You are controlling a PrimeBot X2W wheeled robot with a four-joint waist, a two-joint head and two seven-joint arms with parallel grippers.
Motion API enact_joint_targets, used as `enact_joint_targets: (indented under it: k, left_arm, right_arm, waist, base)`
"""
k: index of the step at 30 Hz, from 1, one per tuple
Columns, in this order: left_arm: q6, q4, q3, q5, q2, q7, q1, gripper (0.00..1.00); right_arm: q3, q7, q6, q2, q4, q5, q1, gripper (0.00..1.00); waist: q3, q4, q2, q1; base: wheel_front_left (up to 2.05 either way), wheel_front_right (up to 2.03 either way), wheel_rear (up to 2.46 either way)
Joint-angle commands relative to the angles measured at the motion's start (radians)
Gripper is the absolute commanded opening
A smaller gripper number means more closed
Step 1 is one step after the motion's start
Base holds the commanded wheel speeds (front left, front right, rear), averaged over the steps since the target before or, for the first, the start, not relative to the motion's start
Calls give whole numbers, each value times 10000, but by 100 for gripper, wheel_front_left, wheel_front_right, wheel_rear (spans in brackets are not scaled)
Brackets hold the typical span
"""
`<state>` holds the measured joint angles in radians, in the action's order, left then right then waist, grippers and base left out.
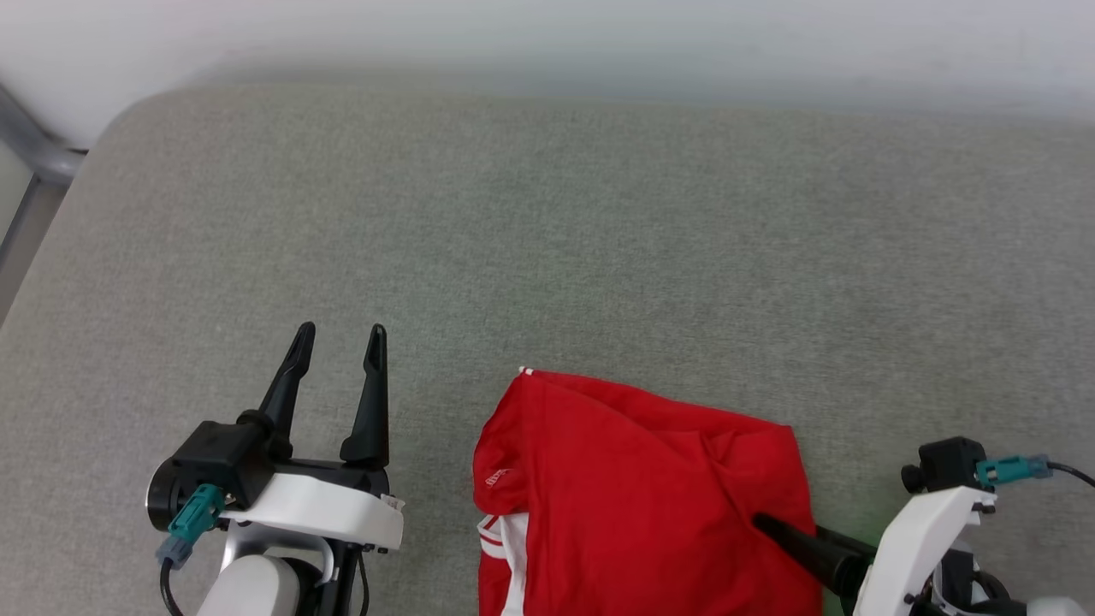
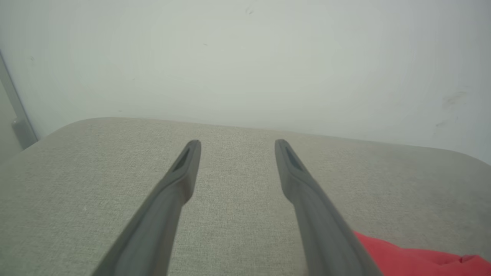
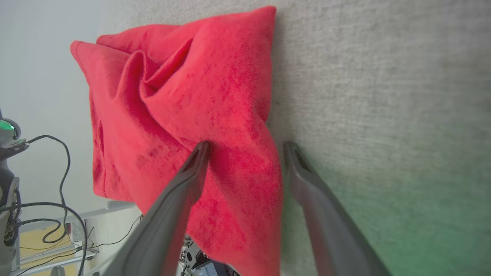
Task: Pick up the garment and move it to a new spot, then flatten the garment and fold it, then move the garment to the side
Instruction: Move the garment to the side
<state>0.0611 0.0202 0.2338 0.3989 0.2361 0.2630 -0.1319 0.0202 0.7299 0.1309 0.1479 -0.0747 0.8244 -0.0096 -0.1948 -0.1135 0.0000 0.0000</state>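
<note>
The garment point(image 1: 633, 488) is a bright red shirt with white striped trim, lying crumpled in a loose fold at the near edge of the grey fabric surface point(image 1: 547, 214). My right gripper point(image 1: 774, 529) reaches in from the right and stands open. In the right wrist view its fingers straddle the right edge of the garment point(image 3: 184, 88), one finger over the red cloth, the other over bare surface; right gripper point(image 3: 245, 147). My left gripper point(image 1: 341, 331) is open above bare surface left of the shirt. In the left wrist view, left gripper point(image 2: 236, 143) holds nothing, and a corner of the garment point(image 2: 414, 260) shows at lower right.
A pale wall point(image 1: 547, 43) runs behind the surface's rounded far edge. A grey metal frame point(image 1: 34, 154) stands past the far-left corner. Cables point(image 3: 57, 184) and equipment hang off the near edge in the right wrist view. Wide bare surface lies beyond the shirt.
</note>
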Motion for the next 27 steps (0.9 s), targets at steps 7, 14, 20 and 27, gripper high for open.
enact_joint_targets:
  k: [7, 14, 20, 27]
  left_arm:
    - [-299, 183, -249, -232, -317, 23, -221, 100]
    - [-458, 360, -407, -444, -427, 21, -119, 100]
    - [-498, 377, -490, -628, -322, 21, 176, 100]
    - [-482, 208, -440, -659, -189, -10, 453, 100]
  right_arm:
    - [612, 282, -12, -116, -1085, 169, -575, 20]
    - [1254, -185, -6, 174, -945, 55, -1044, 0]
    - [1631, -628, -6, 844, -672, -1018, -1083, 0]
    - [996, -677, -7, 1308, -659, -2791, -815, 0]
  waist:
    - [-374, -336, 0, 0]
    - [-50, -236, 0, 0]
    - [527, 276, 0, 0]
    - [870, 1336, 0, 0]
  base:
    - [0, 0, 0]
    - [0, 0, 0]
    - [0, 0, 0]
    - [0, 0, 0]
